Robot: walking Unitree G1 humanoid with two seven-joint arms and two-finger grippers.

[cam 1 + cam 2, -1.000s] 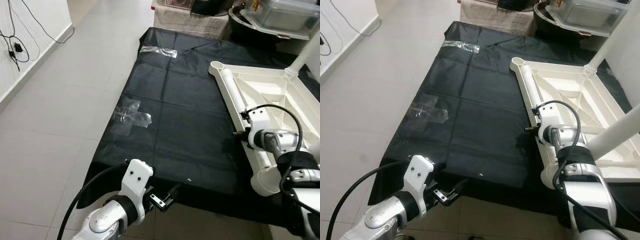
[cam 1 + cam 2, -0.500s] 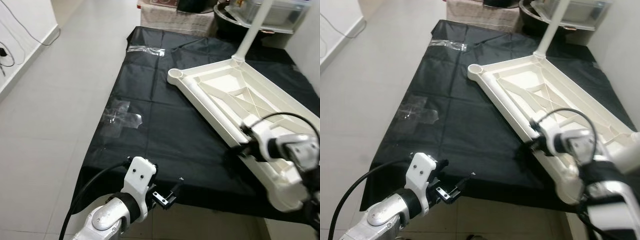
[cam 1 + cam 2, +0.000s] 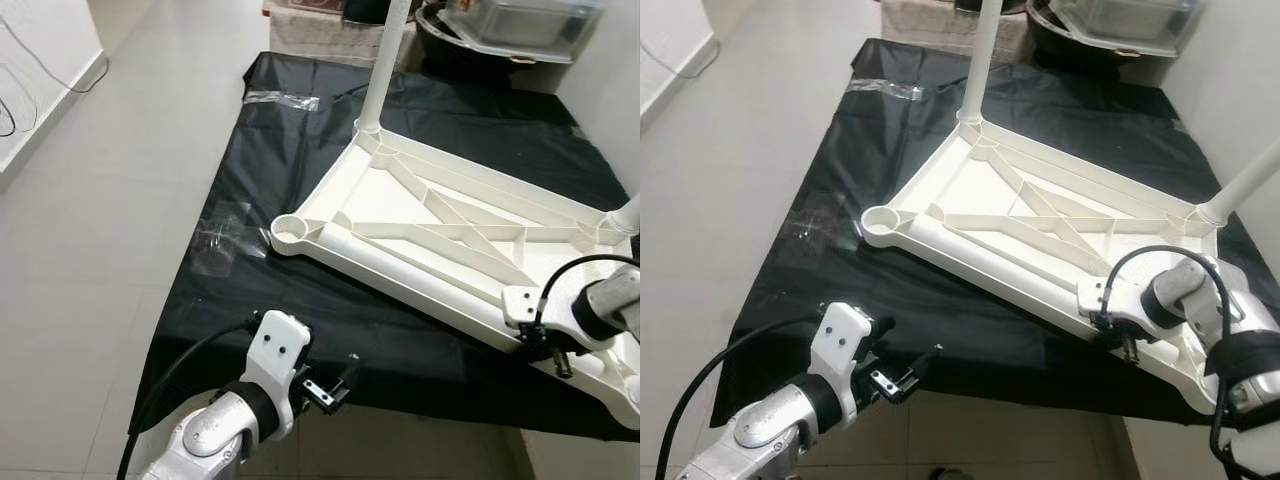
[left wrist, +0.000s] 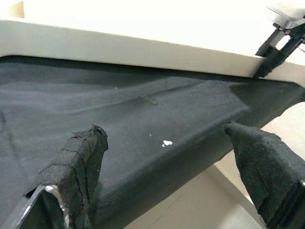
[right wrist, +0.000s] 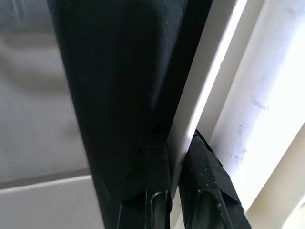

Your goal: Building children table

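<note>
Swung round since a moment ago, the upturned white children's table [image 3: 440, 225] now lies slantwise across the black sheet [image 3: 300, 130] on the worktop, its open leg socket [image 3: 289, 229] toward the sheet's left edge and one fitted leg [image 3: 385, 55] rising at the far side. The right hand [image 3: 1118, 338] is pinched shut on the table's near rim, close to the sheet's near right corner. The left hand [image 3: 335, 385] hovers at the sheet's near edge, fingers [image 4: 78, 167] spread wide and holding nothing.
</note>
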